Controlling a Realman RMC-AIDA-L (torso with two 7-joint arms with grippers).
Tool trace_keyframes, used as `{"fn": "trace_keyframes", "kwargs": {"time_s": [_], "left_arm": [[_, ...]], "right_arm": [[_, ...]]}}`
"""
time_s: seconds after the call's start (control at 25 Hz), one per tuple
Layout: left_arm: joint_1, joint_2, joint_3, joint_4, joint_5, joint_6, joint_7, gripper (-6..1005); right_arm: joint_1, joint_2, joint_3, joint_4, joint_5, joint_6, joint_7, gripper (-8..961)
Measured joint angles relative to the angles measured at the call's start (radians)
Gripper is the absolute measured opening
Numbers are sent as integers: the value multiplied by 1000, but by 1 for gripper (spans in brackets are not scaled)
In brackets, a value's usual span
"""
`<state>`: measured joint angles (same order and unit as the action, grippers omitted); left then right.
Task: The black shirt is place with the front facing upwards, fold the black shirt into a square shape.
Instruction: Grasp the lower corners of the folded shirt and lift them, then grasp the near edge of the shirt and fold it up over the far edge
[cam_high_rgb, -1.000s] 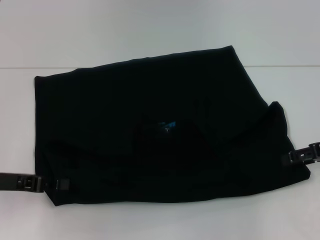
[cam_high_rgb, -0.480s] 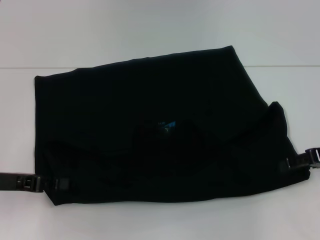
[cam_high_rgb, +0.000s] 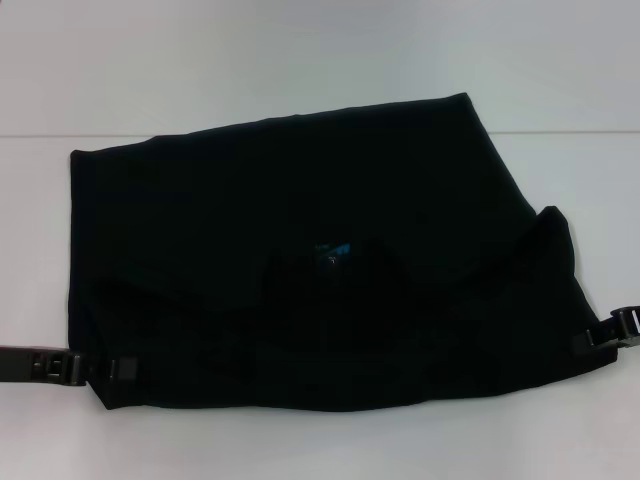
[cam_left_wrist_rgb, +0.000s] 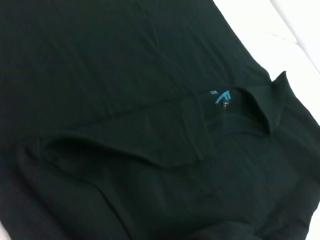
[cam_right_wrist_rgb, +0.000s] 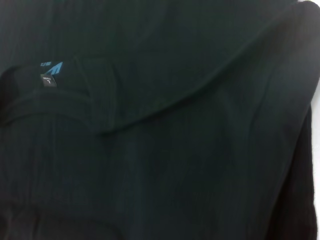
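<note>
While the left gripper (cam_high_rgb: 110, 369) sits unchanged at the lower left of the frame, tip on the black shirt's (cam_high_rgb: 300, 210) near corner, our right gripper (cam_high_rgb: 605, 332) has slid down and outward along the right edge over the last second, now at the lower right, almost out of frame. We read that as the right arm closing its gripper to grasp the near right corner, so the fold isn't square yet. Shirt fills the frame centre on the white table (cam_high_rgb: 300, 60), already doubled over, blue neck label (cam_high_rgb: 333, 248) showing mid-cloth, right side bunched up. Both grippers lie at its lower corners; we cannot tell whether either is clamped or open.
</note>
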<state>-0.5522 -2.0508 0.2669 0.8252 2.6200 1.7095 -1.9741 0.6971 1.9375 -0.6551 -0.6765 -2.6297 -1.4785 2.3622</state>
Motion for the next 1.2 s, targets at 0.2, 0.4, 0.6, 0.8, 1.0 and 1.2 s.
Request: {"fn": "trace_keyframes", "kwargs": {"time_s": [0.2,0.4,0.6,0.8,1.0,1.2], "left_arm": [[0,0,0,0,0,3,1,70],[3,-1,0,0,0,5,1,70],[5,-2,-14,2,-4,4,-14,70],[7,9,-27,28,21,50,-43,70],[8,20,-27,38,63,182,-27,70],[1,22,-4,38,130,268,-9,70]], "right_arm": [[-2,0,0,0,0,0,-3,313],[-9,0,-1,0,1,-2,-4,216],[-12,-12,-1,-9,1,-42,-16,46],[-24,-33,5,-37,3,-182,-50,46],[-45,-39,4,-63,2,-331,-83,46],[-57,-34,-4,-63,-14,-406,-130,47]]}}
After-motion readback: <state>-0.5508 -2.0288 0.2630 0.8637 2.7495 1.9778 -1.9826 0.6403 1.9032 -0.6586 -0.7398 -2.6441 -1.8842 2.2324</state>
